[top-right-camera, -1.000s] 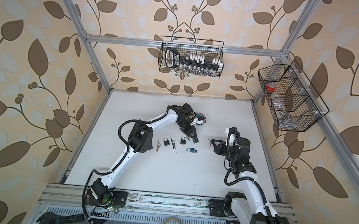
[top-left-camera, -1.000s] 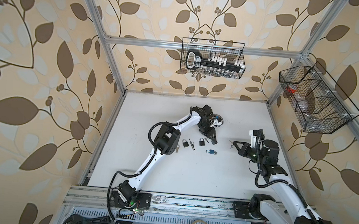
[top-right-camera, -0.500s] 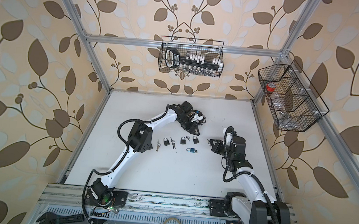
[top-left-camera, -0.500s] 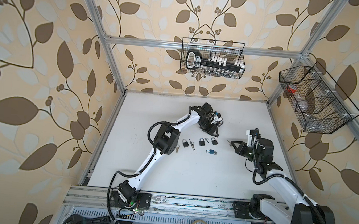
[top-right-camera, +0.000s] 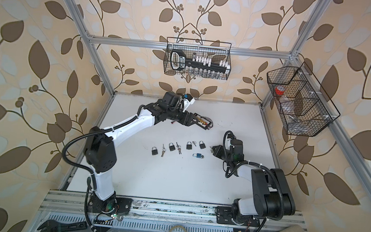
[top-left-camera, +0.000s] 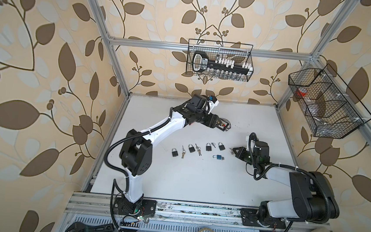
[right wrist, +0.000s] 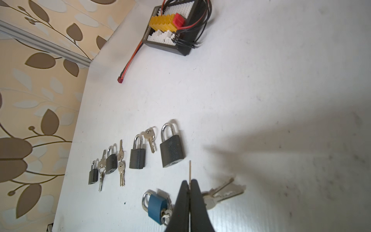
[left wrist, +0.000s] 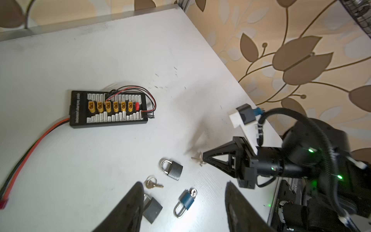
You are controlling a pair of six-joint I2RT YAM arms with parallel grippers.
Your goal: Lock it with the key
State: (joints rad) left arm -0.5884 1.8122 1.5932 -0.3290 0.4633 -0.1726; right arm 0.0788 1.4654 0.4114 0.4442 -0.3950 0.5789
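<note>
A: Right arm pose?
B: Folded low over desk [right wrist: 261,80]; right gripper [right wrist: 189,182] clamped on key [right wrist: 190,170], black padlock [right wrist: 172,150] just ahead of its tip.
A: Left?
B: Stretched toward the back, left gripper [left wrist: 183,183] open.

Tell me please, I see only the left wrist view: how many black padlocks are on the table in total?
Observer: Four, in one row. The leftmost black padlock and its neighbour are outside your view.
Operator: How does the right gripper hold the key?
Observer: The right gripper is shut on the key; its thin blade sticks out straight between the fingertips.
Operator: Where is my left gripper?
Observer: In a top view the left gripper is at the wired board, behind that row.
</note>
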